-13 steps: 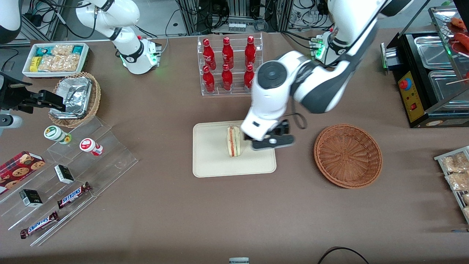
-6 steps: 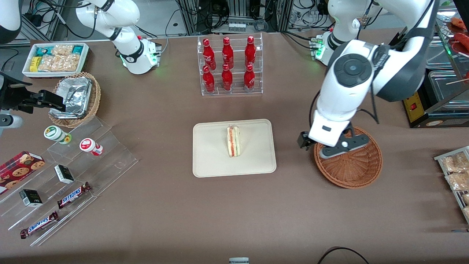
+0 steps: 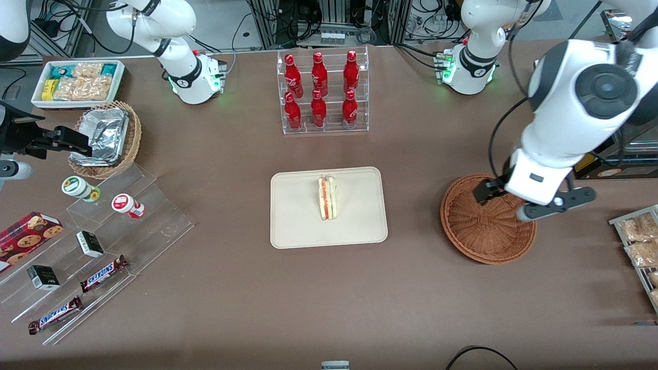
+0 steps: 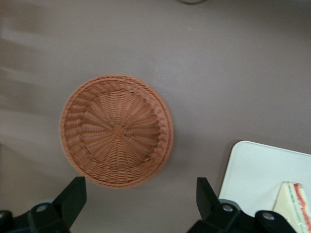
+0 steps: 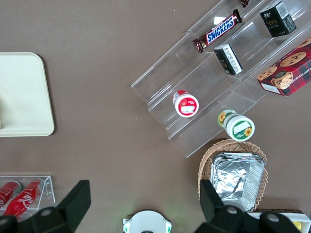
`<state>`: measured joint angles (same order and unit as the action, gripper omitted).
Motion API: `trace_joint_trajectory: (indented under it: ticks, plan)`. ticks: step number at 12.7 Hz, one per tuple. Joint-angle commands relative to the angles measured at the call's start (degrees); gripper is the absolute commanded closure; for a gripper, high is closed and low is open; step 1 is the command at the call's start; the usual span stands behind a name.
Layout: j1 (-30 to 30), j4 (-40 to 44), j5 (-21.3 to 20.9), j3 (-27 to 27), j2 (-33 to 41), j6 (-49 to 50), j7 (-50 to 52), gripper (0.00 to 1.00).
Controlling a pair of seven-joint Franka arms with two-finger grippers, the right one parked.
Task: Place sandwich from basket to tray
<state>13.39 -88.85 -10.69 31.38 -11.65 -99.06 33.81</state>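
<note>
The sandwich (image 3: 327, 198), a pale bread wedge with a red and green filling edge, stands on the beige tray (image 3: 298, 226) in the middle of the table; it also shows in the left wrist view (image 4: 293, 205) on the tray (image 4: 257, 170). The reddish-brown wicker basket (image 3: 480, 234) sits empty toward the working arm's end; its bare inside shows in the left wrist view (image 4: 115, 130). My left gripper (image 3: 534, 203) hangs high above the basket's rim, open and empty, with its black fingers (image 4: 73, 196) spread wide.
A clear rack of red bottles (image 3: 321, 92) stands farther from the front camera than the tray. A black appliance (image 3: 596, 123) and a tray of snack packets (image 3: 640, 246) lie near the basket. Clear stepped shelves with candy bars (image 3: 97, 241) lie toward the parked arm's end.
My left gripper has left the sandwich on the tray and swung away from it, passing over the basket toward the working arm's end of the table. The sandwich has not moved.
</note>
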Motion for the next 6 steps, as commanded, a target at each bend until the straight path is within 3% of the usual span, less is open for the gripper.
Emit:
trace_joint_trajectory:
  ticks: [1, 3, 6]
  plan:
    - [3.8, -1.4, 3.3, 0.4, 4.4, 3.9, -6.2, 0.00]
    - [5.1, -1.5, 5.9, -0.9, 7.2, 7.1, -11.6, 0.00]
    - [-0.1, -3.9, 10.8, -12.1, 11.9, 9.7, -21.9, 0.00]
